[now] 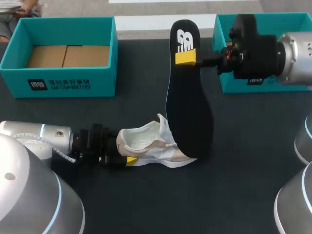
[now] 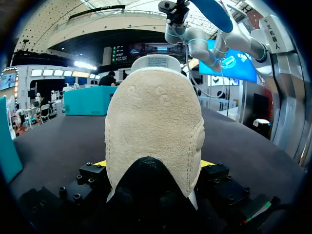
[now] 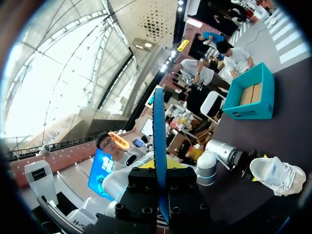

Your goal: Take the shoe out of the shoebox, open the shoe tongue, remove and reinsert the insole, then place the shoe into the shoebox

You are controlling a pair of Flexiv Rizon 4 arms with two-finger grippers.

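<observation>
A white and beige shoe [image 1: 151, 144] stands on its sole on the dark table, toe pointing right. My left gripper [image 1: 126, 151] holds its heel from both sides. In the left wrist view the beige heel [image 2: 153, 122] fills the space between the fingers of that gripper [image 2: 153, 165]. The long black insole [image 1: 190, 107] hangs upright, its lower end well above the shoe. My right gripper [image 1: 186, 57] is shut on it near the top. In the right wrist view the insole [image 3: 159, 136] stands edge-on between the fingers of that gripper [image 3: 160, 168], with the shoe [image 3: 278, 173] far below.
An open teal shoebox [image 1: 58, 83] with a cardboard floor stands at the back left. A second teal box [image 1: 292, 19] sits at the back right, partly behind my right arm. Bare dark table lies in front of the shoe.
</observation>
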